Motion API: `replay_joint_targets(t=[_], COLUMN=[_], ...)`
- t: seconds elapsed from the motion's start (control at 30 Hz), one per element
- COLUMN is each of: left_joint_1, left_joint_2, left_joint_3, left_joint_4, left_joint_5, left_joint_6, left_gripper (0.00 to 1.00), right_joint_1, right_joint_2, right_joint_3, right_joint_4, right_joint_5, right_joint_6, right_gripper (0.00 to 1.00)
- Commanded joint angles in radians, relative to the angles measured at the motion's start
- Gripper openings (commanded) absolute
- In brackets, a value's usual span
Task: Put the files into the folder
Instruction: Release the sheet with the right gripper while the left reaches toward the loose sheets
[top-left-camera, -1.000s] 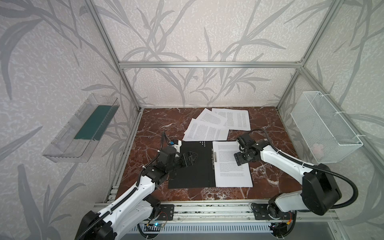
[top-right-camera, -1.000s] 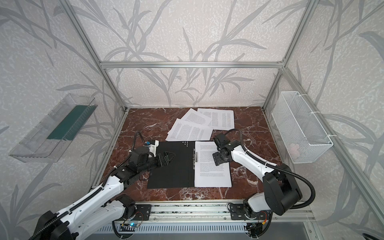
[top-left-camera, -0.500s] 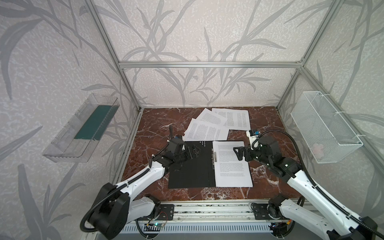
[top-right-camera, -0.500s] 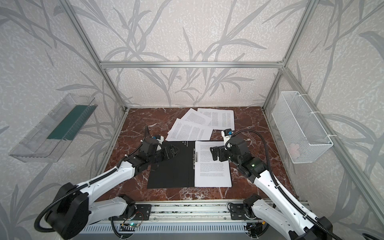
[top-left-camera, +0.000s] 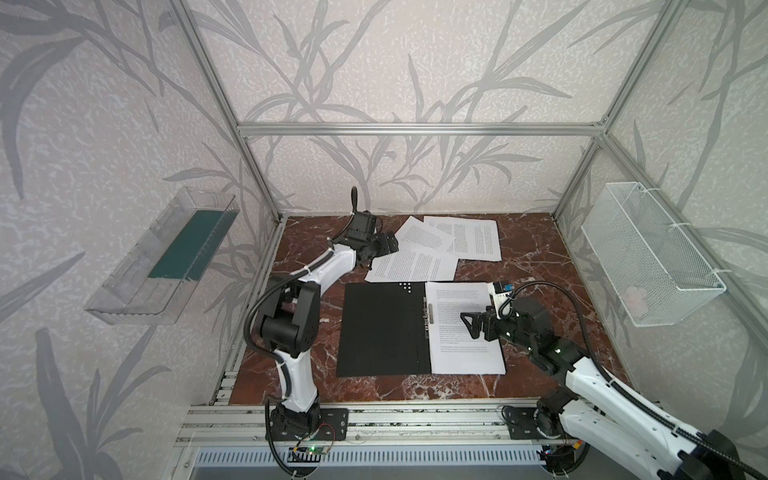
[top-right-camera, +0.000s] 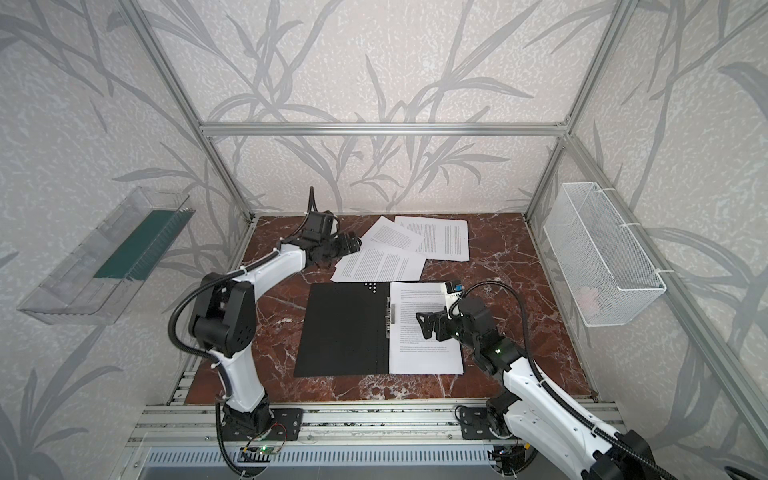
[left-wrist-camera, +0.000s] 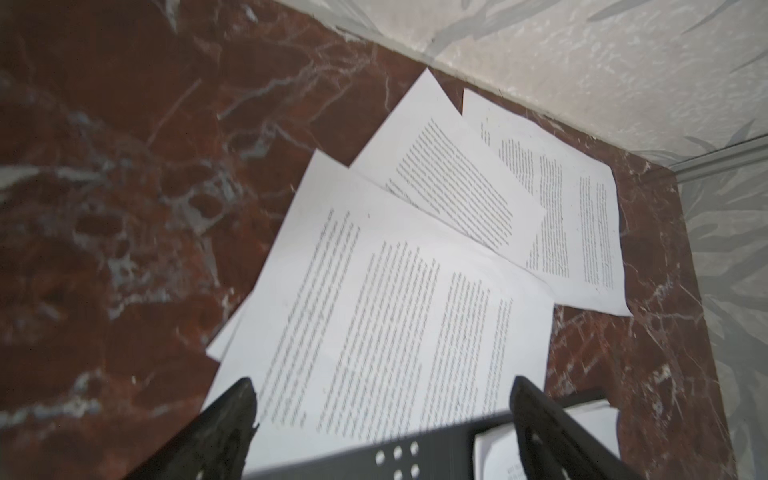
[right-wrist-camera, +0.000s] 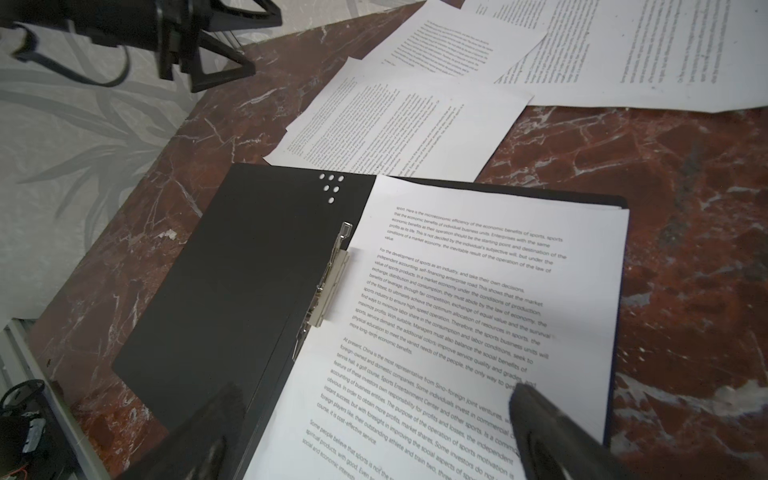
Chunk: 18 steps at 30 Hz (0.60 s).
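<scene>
The folder (top-left-camera: 382, 328) (top-right-camera: 345, 328) lies open on the marble table, black inside up, with a metal clip (right-wrist-camera: 328, 291) at the spine. One printed sheet (top-left-camera: 465, 357) (right-wrist-camera: 478, 270) lies flat on its right half. Three loose files (top-left-camera: 415, 266) (top-right-camera: 382, 266) (left-wrist-camera: 395, 311) overlap on the table behind the folder. My left gripper (top-left-camera: 388, 243) (left-wrist-camera: 382, 384) hovers open at the left end of those sheets, holding nothing. Open and empty, my right gripper (top-left-camera: 467, 326) (right-wrist-camera: 376, 390) hangs over the sheet in the folder, pointing at the spine.
A clear plastic tray with a green base (top-left-camera: 174, 253) hangs on the left wall. On the right wall hangs a white wire mesh basket (top-left-camera: 648, 253). Walls close the table at the back and sides, and an aluminium rail (top-left-camera: 415, 415) runs along the front.
My left gripper has left the folder's black cover and travelled back to the loose sheets. The right gripper has opened wider and risen a little over the filed sheet.
</scene>
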Motion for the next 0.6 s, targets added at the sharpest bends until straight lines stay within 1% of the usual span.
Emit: replay_joint_targets(t=[0.0, 0.03, 0.07, 0.1, 0.17, 0.23, 0.33, 0.43, 0.57], left_joint_1=[0.081, 0.106, 0.122, 0.138, 0.16, 0.176, 0.195, 0.205, 0.21], left_joint_2=[0.176, 0.242, 0.298, 0.354, 0.443, 0.528, 0.609, 0.669, 0.745], left_joint_3=[0.205, 0.297, 0.376, 0.464, 0.592, 0.726, 0.839, 0.912, 0.998], left_joint_4=[-0.18, -0.246, -0.304, -0.376, -0.45, -0.542, -0.597, -0.619, -0.64], left_joint_5=[0.221, 0.262, 0.277, 0.302, 0.374, 0.404, 0.463, 0.524, 0.593], left_joint_6=[0.186, 0.207, 0.222, 0.244, 0.284, 0.307, 0.316, 0.322, 0.293], left_gripper=[0.92, 0.89, 0.87, 0.87, 0.87, 0.86, 0.87, 0.87, 0.88], right_joint_1=[0.002, 0.001, 0.002, 0.001, 0.002, 0.001, 0.002, 0.001, 0.002], right_joint_2=[-0.008, -0.013, -0.017, -0.024, -0.038, -0.047, -0.046, -0.041, -0.036], right_joint_3=[-0.016, -0.015, -0.016, -0.015, -0.013, -0.013, -0.01, -0.007, -0.006], right_joint_4=[0.09, 0.09, 0.088, 0.082, 0.069, 0.067, 0.061, 0.061, 0.06], right_joint_5=[-0.04, -0.044, -0.045, -0.044, -0.034, -0.033, -0.029, -0.036, -0.027], right_joint_6=[0.028, 0.025, 0.024, 0.02, 0.011, 0.004, 0.0, -0.007, -0.011], right_gripper=[1.0, 0.99, 1.0, 1.0, 1.0, 0.99, 1.0, 0.99, 0.99])
